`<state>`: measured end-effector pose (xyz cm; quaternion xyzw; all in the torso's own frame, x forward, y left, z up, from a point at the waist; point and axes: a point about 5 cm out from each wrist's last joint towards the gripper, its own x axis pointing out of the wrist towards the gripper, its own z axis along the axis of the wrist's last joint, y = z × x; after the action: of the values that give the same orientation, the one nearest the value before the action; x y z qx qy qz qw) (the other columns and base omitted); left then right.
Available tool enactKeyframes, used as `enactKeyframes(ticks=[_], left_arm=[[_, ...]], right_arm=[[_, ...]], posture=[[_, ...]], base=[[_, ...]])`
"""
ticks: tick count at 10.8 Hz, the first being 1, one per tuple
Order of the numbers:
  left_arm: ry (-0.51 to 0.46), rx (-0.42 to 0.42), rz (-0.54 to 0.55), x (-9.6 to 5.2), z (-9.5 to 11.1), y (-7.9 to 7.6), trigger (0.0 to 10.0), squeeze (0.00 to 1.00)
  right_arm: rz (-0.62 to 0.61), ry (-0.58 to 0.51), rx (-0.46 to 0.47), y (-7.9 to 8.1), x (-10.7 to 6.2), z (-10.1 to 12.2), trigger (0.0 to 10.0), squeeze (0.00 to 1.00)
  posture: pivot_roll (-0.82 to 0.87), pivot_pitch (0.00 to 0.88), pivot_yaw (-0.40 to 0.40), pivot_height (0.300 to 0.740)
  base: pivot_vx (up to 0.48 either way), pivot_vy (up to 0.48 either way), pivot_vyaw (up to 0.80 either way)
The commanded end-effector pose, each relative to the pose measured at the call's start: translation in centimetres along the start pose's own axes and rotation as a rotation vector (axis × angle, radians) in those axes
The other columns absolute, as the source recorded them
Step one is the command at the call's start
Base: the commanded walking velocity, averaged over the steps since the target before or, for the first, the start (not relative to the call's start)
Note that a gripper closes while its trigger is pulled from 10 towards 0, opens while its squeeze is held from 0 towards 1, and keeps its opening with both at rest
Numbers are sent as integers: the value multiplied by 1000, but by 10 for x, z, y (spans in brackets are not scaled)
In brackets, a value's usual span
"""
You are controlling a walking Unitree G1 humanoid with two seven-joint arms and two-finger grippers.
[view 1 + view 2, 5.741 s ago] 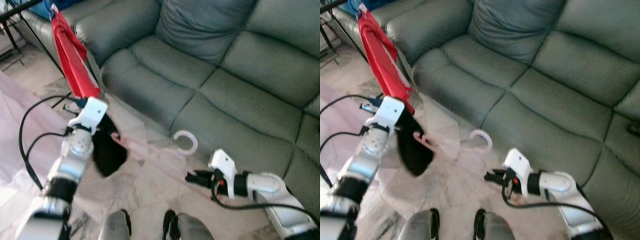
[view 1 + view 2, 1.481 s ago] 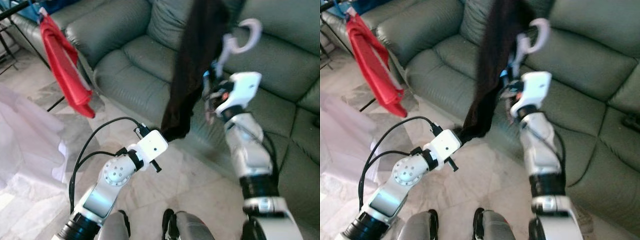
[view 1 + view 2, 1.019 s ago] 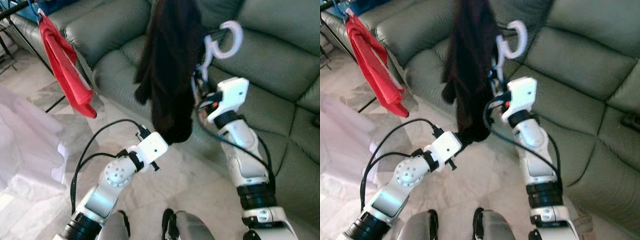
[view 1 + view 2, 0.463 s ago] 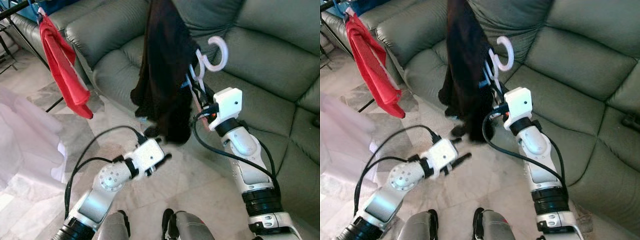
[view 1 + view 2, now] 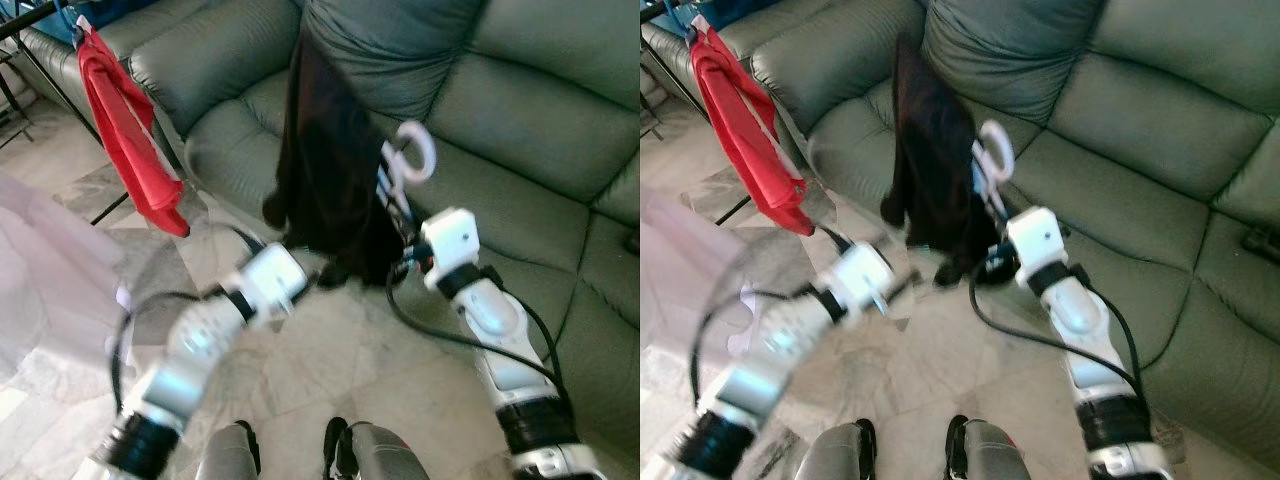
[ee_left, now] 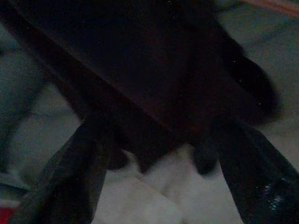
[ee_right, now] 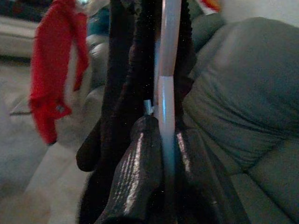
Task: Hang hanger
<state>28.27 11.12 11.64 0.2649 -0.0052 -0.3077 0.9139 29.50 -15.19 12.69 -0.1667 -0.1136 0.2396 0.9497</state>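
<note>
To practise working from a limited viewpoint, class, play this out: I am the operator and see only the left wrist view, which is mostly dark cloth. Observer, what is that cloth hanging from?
Observer: A white hanger, which the right gripper is shut on. The cloth is a black garment.
Operator: Where is it being held?
Observer: Above the floor, in front of a grey-green sofa.
Operator: Is there anywhere to hang it?
Observer: On the robot's left, by the sofa's end, a red garment hangs from a dark rail.
</note>
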Motion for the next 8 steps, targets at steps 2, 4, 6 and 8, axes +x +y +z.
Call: enactKeyframes(ticks=[2,4,6,8], left_arm=[[-7,112,7,-12,-7,22,10000,1000],[69,245,-23,-31,-30,42,10000,1000],[124,403,-28,-44,-43,67,10000,1000],[102,447,-31,-44,-41,80,10000,1000]], right_arm=[[141,39,-29,3,-19,-10,10000,0],[275,94,-43,-5,-36,-19,10000,0],[385,110,-51,-4,-41,-20,10000,0],[512,137,-30,3,-49,-23,10000,0]], posture=[[4,185,-51,740],[5,186,-46,740],[7,186,-45,740],[8,186,-43,740]], base=[[0,0,0],[0,0,0],[0,0,0],[0,0,0]])
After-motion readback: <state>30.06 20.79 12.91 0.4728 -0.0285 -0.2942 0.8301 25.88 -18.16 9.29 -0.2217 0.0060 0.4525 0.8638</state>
